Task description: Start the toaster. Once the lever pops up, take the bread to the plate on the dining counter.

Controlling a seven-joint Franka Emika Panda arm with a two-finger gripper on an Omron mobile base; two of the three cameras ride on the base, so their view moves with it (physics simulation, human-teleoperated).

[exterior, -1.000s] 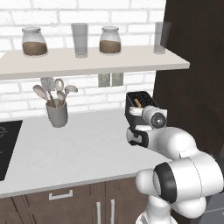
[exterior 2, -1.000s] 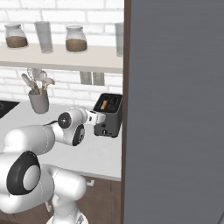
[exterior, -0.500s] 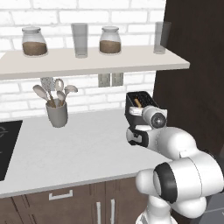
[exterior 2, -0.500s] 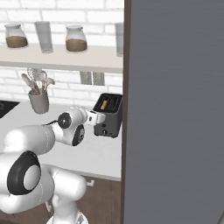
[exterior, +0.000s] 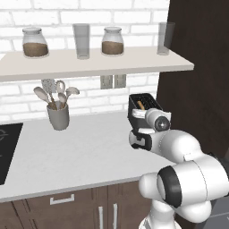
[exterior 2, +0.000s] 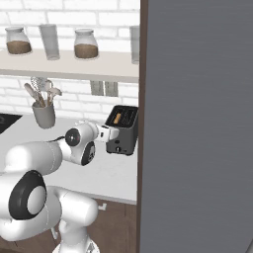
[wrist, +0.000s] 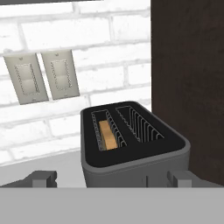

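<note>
nothing has shifted over the last second: in both base views the arm sits in the same pose as before, the hand parked just in front of the toaster point(exterior: 142, 106), and the toaster, cup point(exterior: 58, 116) of utensils and shelf jars lie exactly where they were. the jaws point(wrist: 111, 178) are spread wide and hold nothing; in the hand view their two tips rise at lower left and lower right of the frame, either side of the toaster's near face. the toaster stands on the white table point(exterior: 76, 152) against the brick wall, right of centre in the left base view, beside the dark tall panel. the bread point(wrist: 107, 134) sits down in the left slot, its tan top edge showing between the wires, the right slot bare. the lever cannot be made out here, so whether it has been pressed is unclear. my reading is that the stillness means either a wait for the pop-up or a pause before pushing the lever; either way the bread is not yet lifted, and the plate and dining counter lie elsewhere.
</note>
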